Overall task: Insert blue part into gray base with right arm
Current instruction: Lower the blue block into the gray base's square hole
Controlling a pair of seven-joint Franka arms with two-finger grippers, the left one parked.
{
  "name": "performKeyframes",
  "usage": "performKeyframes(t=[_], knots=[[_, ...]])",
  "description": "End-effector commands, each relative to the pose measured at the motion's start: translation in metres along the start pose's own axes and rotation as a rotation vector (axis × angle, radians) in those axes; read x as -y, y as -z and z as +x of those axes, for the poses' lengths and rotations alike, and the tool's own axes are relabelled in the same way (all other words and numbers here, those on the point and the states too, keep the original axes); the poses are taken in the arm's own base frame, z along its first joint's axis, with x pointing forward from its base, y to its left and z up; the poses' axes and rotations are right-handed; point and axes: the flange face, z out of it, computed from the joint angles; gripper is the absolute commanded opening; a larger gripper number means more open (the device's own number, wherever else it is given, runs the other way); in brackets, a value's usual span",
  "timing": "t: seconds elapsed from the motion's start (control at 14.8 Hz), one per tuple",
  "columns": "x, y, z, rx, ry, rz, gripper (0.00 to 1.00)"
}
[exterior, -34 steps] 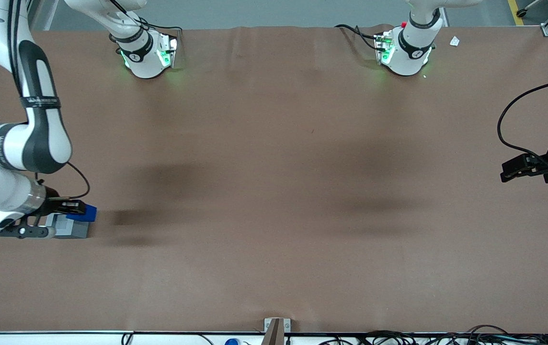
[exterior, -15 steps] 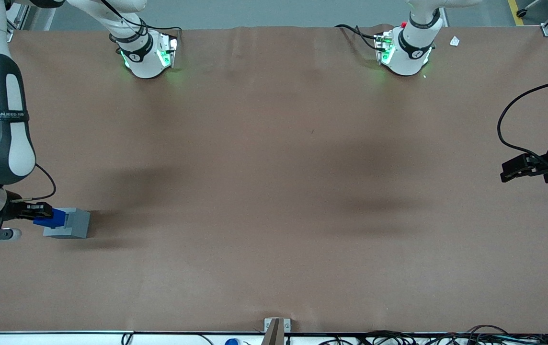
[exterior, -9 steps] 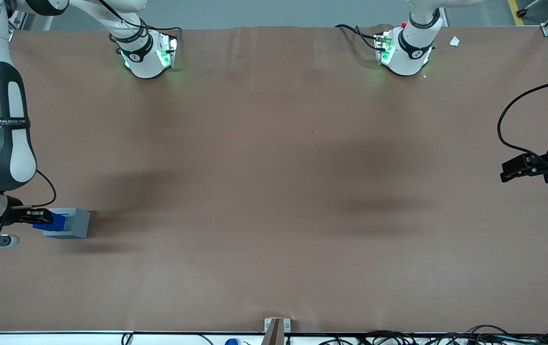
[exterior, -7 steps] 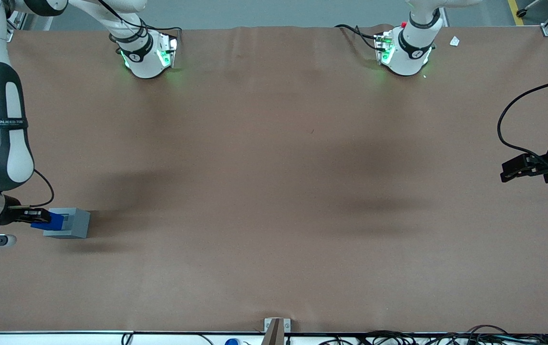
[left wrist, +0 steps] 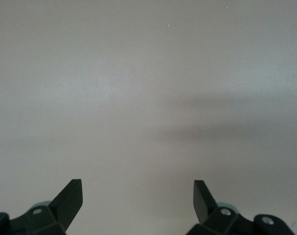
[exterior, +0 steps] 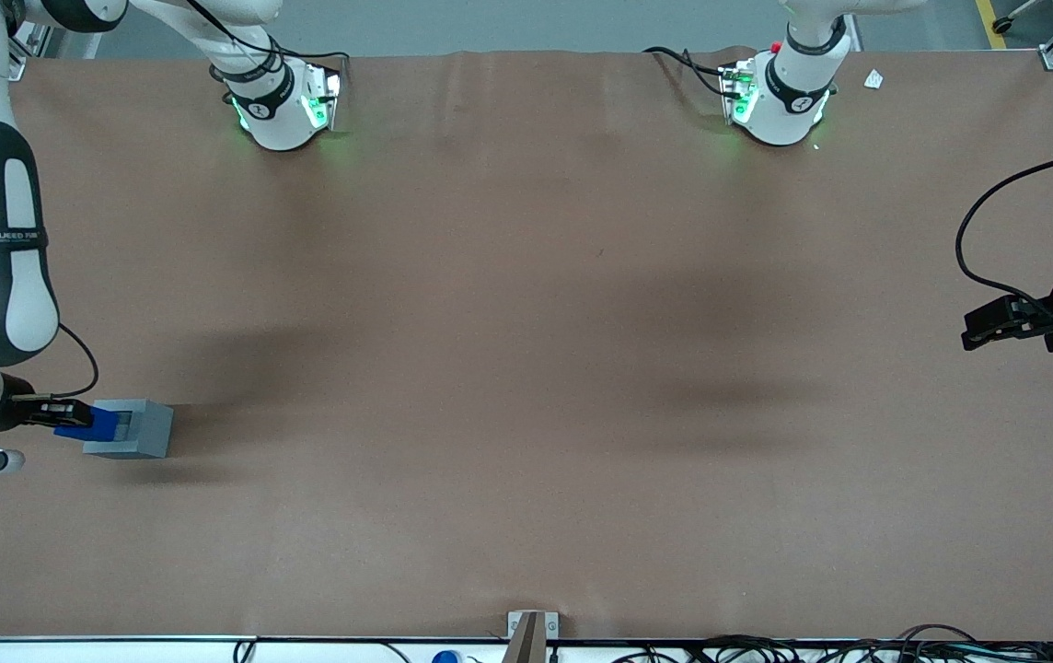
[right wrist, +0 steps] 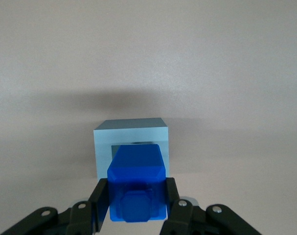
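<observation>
The gray base [exterior: 138, 428] sits on the brown table near the working arm's end. My right arm's gripper [exterior: 75, 413] is shut on the blue part [exterior: 92, 424], which it holds at the base's edge, partly over it. In the right wrist view the blue part [right wrist: 136, 183] sits between the two black fingers [right wrist: 100, 200], its stepped nub facing the camera. The gray base [right wrist: 131, 134] lies just past it, its recess partly hidden by the blue part.
The brown table mat [exterior: 526, 368] spreads wide toward the parked arm's end. Two arm bases [exterior: 283, 101] stand along the table edge farthest from the front camera. A small metal bracket [exterior: 531, 626] sits at the nearest edge.
My gripper with the blue part has moved from above the gray base outward toward the working arm's end and lower, now level with the base's edge. The base has not moved.
</observation>
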Motion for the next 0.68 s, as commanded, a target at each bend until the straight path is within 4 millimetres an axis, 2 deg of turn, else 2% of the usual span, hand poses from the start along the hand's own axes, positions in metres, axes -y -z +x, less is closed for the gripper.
performKeyframes(t=[0.0, 0.61], knots=[[-0.0012, -0.0007, 0.0036, -0.017, -0.014, 0.001, 0.03], [0.0015, -0.0106, -0.0015, 0.006, -0.022, 0.015, 0.03]])
